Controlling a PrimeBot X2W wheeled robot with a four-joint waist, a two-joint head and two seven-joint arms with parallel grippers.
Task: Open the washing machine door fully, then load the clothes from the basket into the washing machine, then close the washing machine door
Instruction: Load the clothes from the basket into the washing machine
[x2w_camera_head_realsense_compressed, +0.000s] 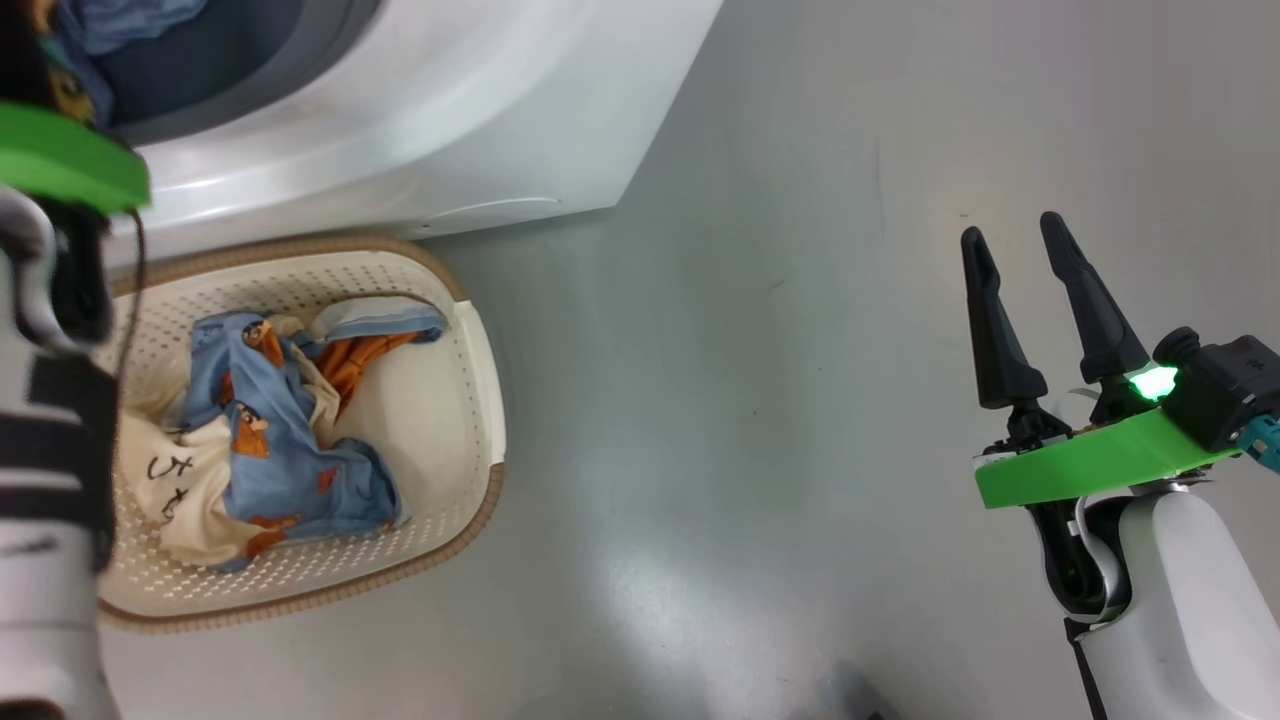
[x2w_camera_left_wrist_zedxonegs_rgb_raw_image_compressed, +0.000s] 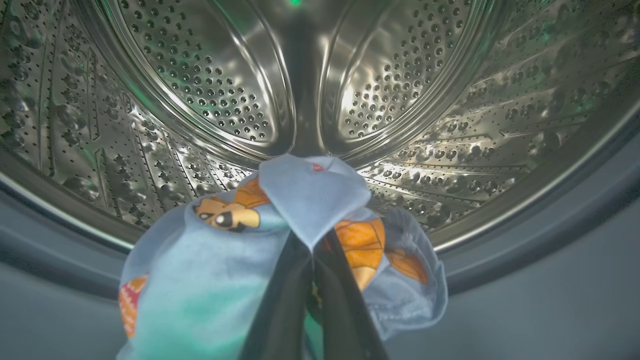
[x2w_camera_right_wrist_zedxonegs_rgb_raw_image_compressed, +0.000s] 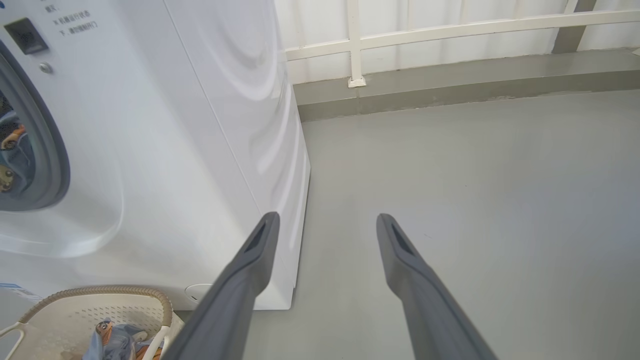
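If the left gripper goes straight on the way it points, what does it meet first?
Shut on the light blue garment with orange cartoon prints, the left gripper points into the perforated steel drum. Nothing lies between; it would likely meet the drum's dark rib first, though depth is unclear.

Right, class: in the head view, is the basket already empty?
No: light blue printed clothes and a cream piece lie inside the basket.
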